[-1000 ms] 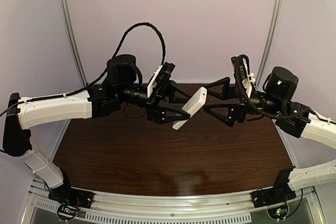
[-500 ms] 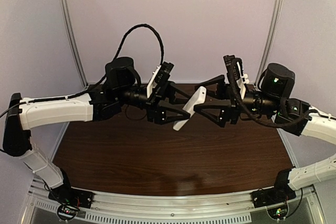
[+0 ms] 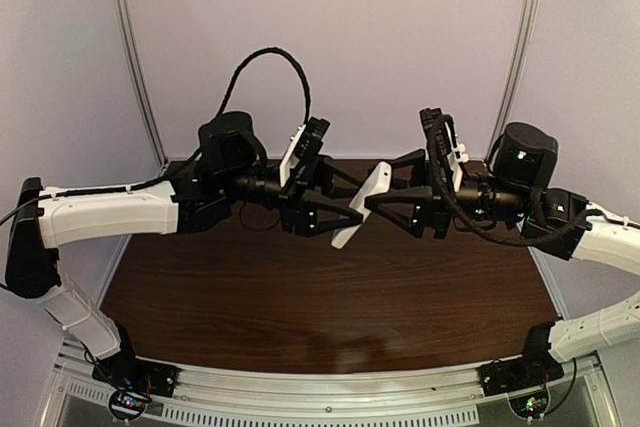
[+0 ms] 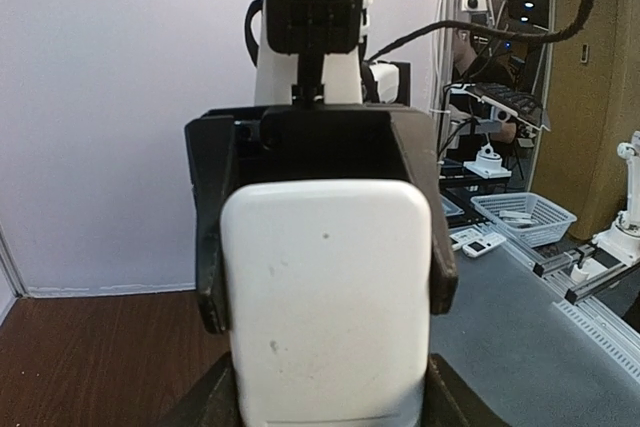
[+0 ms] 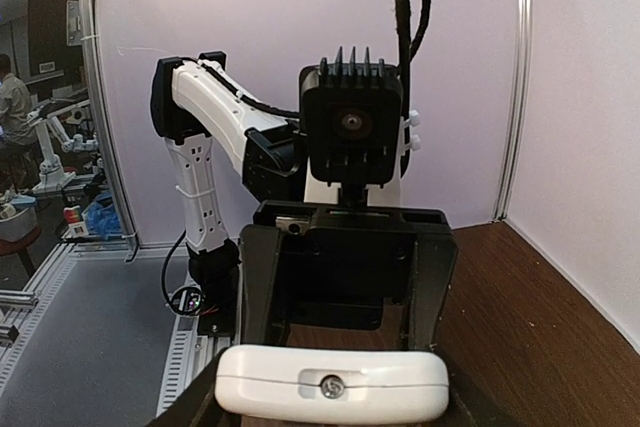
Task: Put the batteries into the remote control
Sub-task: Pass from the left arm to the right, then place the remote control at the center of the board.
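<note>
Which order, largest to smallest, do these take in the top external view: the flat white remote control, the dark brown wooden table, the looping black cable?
Largest: dark brown wooden table, clearly.
Middle: looping black cable, whose arch spans more of the view than the remote.
Smallest: flat white remote control, though raised above the table.

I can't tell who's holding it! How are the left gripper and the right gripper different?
The left gripper reaches from the left and holds one end of the remote control; the right gripper reaches from the right and clasps the opposite end. The left gripper's camera sees its plain white back; the right gripper's sees only a thin end edge. Both are black, two-fingered, above the table.
</note>
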